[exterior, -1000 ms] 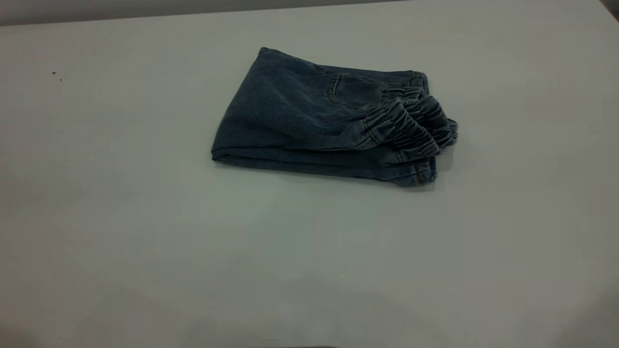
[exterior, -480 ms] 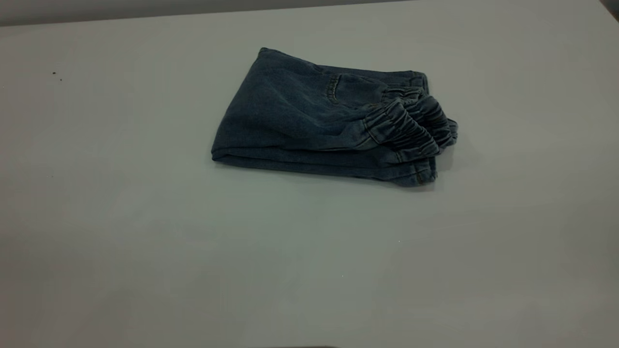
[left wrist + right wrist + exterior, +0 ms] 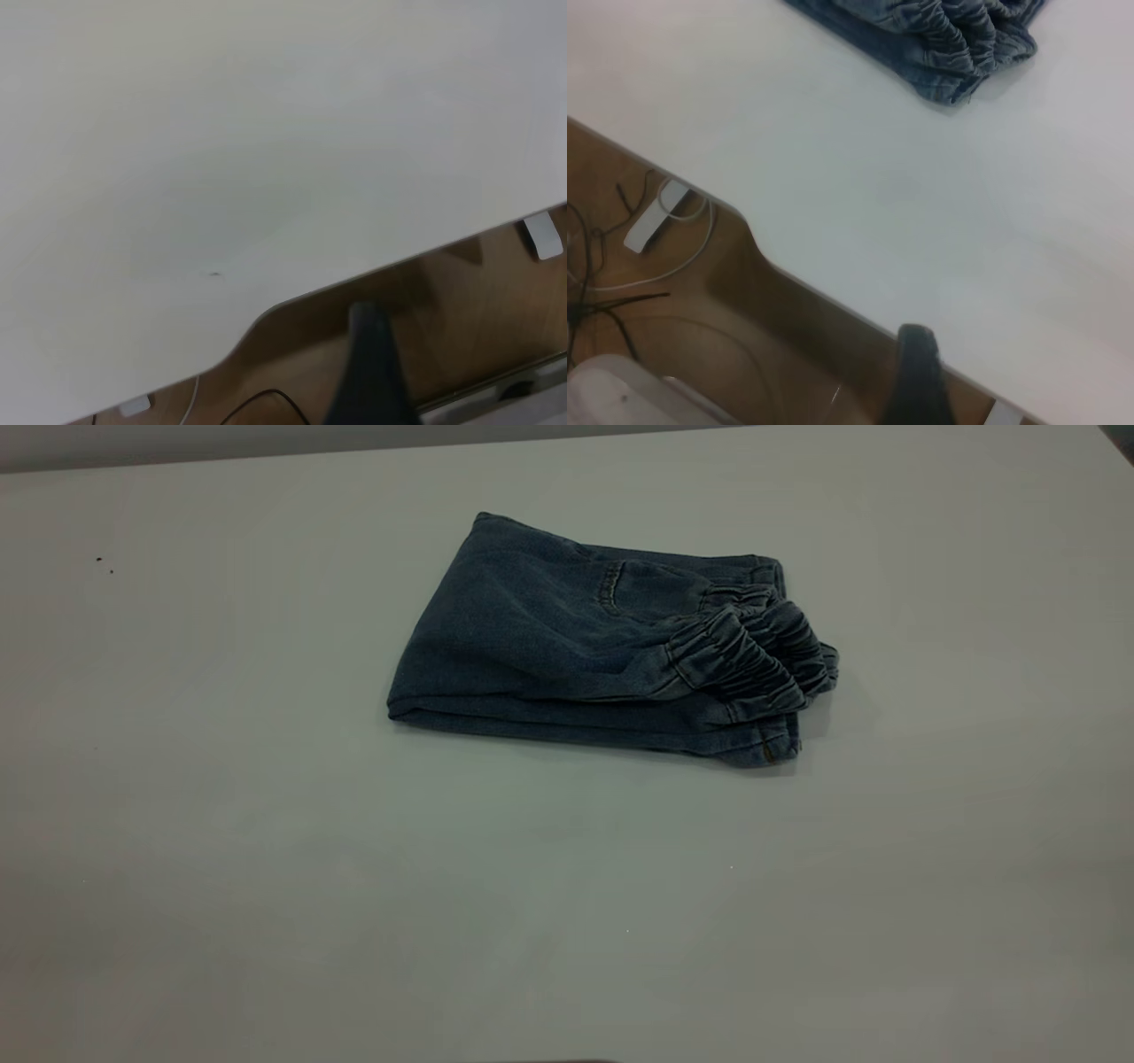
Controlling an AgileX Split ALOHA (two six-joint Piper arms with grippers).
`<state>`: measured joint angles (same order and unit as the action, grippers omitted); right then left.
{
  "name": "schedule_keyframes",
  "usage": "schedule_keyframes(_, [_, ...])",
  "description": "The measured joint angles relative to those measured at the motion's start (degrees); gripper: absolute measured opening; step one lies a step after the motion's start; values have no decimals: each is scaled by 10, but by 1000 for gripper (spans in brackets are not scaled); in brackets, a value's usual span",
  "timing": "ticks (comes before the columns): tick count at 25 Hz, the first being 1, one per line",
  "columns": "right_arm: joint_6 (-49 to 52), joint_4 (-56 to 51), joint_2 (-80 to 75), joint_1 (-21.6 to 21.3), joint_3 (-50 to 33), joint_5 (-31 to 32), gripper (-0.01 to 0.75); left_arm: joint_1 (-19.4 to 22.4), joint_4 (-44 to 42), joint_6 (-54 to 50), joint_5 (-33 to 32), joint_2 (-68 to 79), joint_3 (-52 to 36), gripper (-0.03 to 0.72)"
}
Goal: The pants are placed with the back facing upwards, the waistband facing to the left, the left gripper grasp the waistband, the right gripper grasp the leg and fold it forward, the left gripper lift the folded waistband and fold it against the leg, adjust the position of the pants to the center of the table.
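Note:
The pants (image 3: 567,646) lie folded into a compact blue denim bundle on the table (image 3: 266,824), somewhat behind its middle. The gathered waistband (image 3: 753,660) sits on top at the bundle's right end, over the folded leg, whose stitched hem corner (image 3: 766,751) pokes out below. One back pocket (image 3: 647,589) faces up. Neither arm shows in the exterior view. My left gripper (image 3: 368,372) hangs beyond the table's notched edge, over the wooden floor, far from the pants. My right gripper (image 3: 917,376) is likewise off the edge, with the pants (image 3: 921,35) and waistband (image 3: 983,35) well away.
Two small dark specks (image 3: 99,560) mark the table at the far left. Below the table edge, the right wrist view shows wooden floor with a white power strip (image 3: 656,217) and loose cables. A white clip (image 3: 542,237) sits at the edge in the left wrist view.
A faint shadow near the table's front edge has faded away. The folded pants have not moved.

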<state>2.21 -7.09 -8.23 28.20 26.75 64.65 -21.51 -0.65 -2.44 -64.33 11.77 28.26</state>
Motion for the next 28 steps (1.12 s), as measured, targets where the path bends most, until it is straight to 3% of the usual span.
schedule_keyframes(7, [0, -1, 5, -6, 0, -1, 475, 0, 0, 1, 1, -1, 0, 472])
schedule_keyframes(10, [0, -10, 21, -78, 0, -1, 475, 25, 2, 1, 1, -8, 0, 472])
schedule_keyframes(14, [0, -12, 70, -194, 0, -1, 475, 97, 2, 1, 1, -34, 0, 472])
schedule_keyframes(17, [0, -14, 88, -242, 0, 1, 475, 142, 2, 1, 1, -63, 0, 472])
schedule_keyframes(21, [0, -15, 88, -250, 0, 1, 475, 174, 1, 1, 1, -112, 0, 472])
schedule_keyframes(28, [-1, -16, 88, -250, 0, 1, 475, 177, 1, 1, -3, -128, 0, 472])
